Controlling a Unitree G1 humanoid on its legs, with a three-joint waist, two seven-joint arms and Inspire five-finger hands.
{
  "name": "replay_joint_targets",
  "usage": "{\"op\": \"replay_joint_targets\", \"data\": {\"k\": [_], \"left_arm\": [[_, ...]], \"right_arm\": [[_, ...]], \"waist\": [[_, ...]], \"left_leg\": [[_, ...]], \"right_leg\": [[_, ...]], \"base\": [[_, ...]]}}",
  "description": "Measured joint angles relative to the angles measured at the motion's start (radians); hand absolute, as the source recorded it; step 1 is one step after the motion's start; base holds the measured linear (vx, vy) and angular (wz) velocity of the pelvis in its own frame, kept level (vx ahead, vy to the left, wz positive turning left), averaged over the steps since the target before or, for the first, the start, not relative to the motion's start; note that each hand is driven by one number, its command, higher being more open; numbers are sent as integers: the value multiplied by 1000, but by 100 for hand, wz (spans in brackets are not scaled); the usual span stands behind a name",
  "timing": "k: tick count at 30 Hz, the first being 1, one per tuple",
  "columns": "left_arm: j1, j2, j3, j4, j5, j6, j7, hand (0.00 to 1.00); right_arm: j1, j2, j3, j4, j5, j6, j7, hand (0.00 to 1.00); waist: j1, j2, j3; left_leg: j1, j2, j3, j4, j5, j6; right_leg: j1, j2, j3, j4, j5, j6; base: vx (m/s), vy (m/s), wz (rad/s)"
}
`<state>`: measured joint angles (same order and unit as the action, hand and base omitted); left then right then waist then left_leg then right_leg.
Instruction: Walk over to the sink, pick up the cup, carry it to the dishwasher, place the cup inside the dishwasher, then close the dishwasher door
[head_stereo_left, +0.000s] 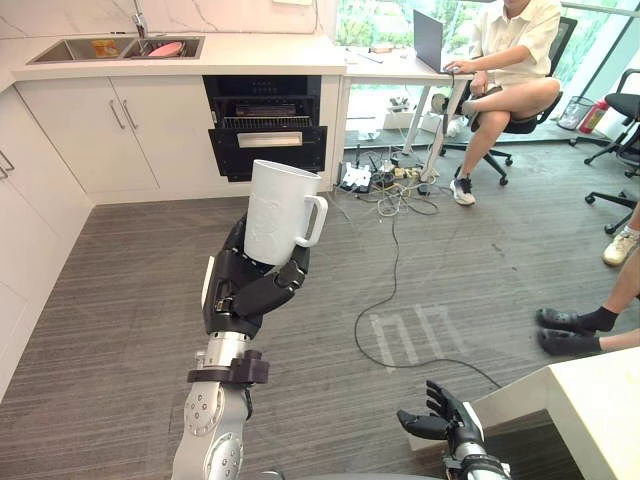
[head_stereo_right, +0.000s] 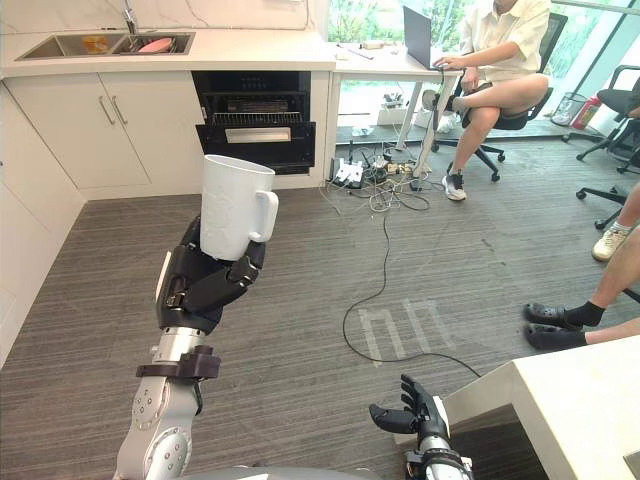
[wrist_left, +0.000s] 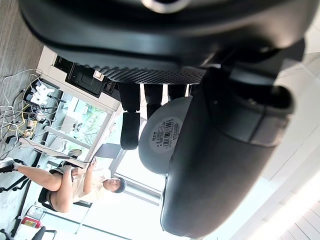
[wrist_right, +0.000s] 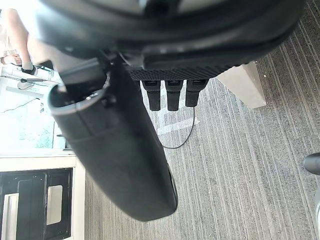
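Observation:
My left hand (head_stereo_left: 245, 285) is raised in front of me, shut on a tall white cup (head_stereo_left: 280, 212) with a handle on its right side. The cup stands upright above the grey plank floor. In the left wrist view the cup's round base (wrist_left: 165, 134) sits between thumb and fingers (wrist_left: 129, 131). The black dishwasher (head_stereo_left: 266, 128) is built in under the counter straight ahead, its door ajar with a rack showing. The steel sink (head_stereo_left: 110, 47) lies in the counter at the far left. My right hand (head_stereo_left: 443, 420) hangs low on the right, open and holding nothing.
White cabinets (head_stereo_left: 30, 210) line the left side. A person (head_stereo_left: 505, 70) sits at a desk with a laptop at the far right, above a tangle of cables (head_stereo_left: 390, 185) on the floor. Another person's feet (head_stereo_left: 565, 330) and a white table corner (head_stereo_left: 590, 400) are at the right.

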<state>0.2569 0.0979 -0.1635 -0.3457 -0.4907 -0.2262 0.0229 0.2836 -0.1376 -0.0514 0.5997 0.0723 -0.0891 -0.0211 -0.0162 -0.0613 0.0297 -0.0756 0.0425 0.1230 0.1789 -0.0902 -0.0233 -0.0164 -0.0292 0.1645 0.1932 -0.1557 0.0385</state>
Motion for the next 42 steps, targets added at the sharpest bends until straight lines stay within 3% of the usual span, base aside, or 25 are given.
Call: {"op": "replay_joint_targets", "data": {"k": [5,10,15,19,21,22,24,26,28,31,32,33,34,36,38,40,42], "left_arm": [[0,-2,1,0,0,0,2,30],[-8,-6,-51,10,2,11,2,30],[-44,-28,-63,122,21,47,13,30],[-42,-26,-55,152,37,75,25,30],[-45,-28,-34,151,43,75,26,30],[-46,-31,-26,150,43,75,27,30],[-44,-39,9,146,45,75,42,30],[-41,-41,31,143,45,74,46,30],[-27,-40,52,131,45,74,46,30],[4,-32,70,62,45,73,44,30],[12,-39,69,42,45,67,43,30],[11,-38,71,38,45,67,43,30],[8,-25,74,31,47,67,43,30],[8,-15,70,29,52,65,43,30],[7,-8,63,29,58,60,44,30],[-6,14,30,28,58,54,43,30],[-40,20,-14,29,58,47,41,30]], "right_arm": [[3,1,0,1,0,0,1,90],[39,2,-2,0,3,0,-9,90],[36,4,-19,9,4,5,-23,90],[-8,6,-65,21,5,6,-46,90],[-52,4,-84,21,5,5,-61,90],[-63,2,-90,21,5,4,-63,90],[-89,-21,-98,19,4,4,-69,90],[-99,-39,-99,18,3,5,-77,90],[-103,-41,-100,15,-2,5,-79,90],[-104,-42,-120,24,-30,6,-75,90],[-108,-43,-122,43,-37,8,-68,90],[-112,-44,-122,53,-38,9,-64,90],[-115,-40,-121,87,-38,16,-57,90],[-107,-30,-120,106,-38,31,-55,90],[-99,-25,-118,102,-37,30,-53,90],[-95,-23,-118,95,-37,30,-52,90],[-95,-23,-119,87,-37,30,-52,90]], "waist": [[-1,1,1],[-29,1,1],[-30,1,0],[-27,-1,17],[-28,2,54],[-27,6,66],[-22,29,98],[-20,42,107],[-10,39,108],[-10,33,109],[-5,35,108],[-7,36,108],[-20,34,111],[-30,35,115],[-31,32,120],[-33,34,122],[-58,36,122]], "left_leg": [[20,10,28,-2,-6,-2],[55,16,24,-16,-5,-4],[84,19,8,-67,26,-20],[62,6,-65,-101,69,-26],[-11,-1,-99,-23,63,-35],[-40,8,-71,9,41,-36],[-109,137,167,167,-39,-8],[-115,175,252,198,-32,-4],[-122,146,252,229,-55,7],[-158,72,241,321,-143,55],[-153,47,243,347,-191,70],[-150,35,241,356,-206,81],[-126,6,218,356,-232,97],[-81,-12,187,339,-257,104],[-19,-36,172,280,-264,103],[35,-51,153,221,-262,91],[95,-67,107,153,-269,76]], "right_leg": [[3,10,20,-11,4,-2],[47,7,2,-38,6,-5],[71,10,-36,-38,7,-12],[66,2,-115,-34,4,-17],[63,-6,-186,-28,2,-20],[62,-8,-209,-27,3,-22],[68,-9,-281,-24,-2,-22],[60,-30,-311,12,-41,-3],[48,-72,-315,68,-93,25],[26,-166,-338,167,-160,74],[-13,-204,-328,313,-179,80],[-59,-224,-315,416,-171,68],[-151,-240,-251,625,-123,20],[-209,-194,-188,728,-138,26],[-264,-142,-172,708,-150,22],[-327,-87,-179,612,-151,20],[-377,-25,-184,358,-110,18]], "base": [[2,-2,-13],[23,-27,0],[9,-66,12],[-33,-65,61],[-114,-21,94],[-129,1,101],[-109,36,92],[-61,162,66],[36,281,34],[136,278,34],[252,365,26],[250,270,41],[289,231,51],[378,168,56],[385,78,31],[409,49,30],[470,19,61]]}}
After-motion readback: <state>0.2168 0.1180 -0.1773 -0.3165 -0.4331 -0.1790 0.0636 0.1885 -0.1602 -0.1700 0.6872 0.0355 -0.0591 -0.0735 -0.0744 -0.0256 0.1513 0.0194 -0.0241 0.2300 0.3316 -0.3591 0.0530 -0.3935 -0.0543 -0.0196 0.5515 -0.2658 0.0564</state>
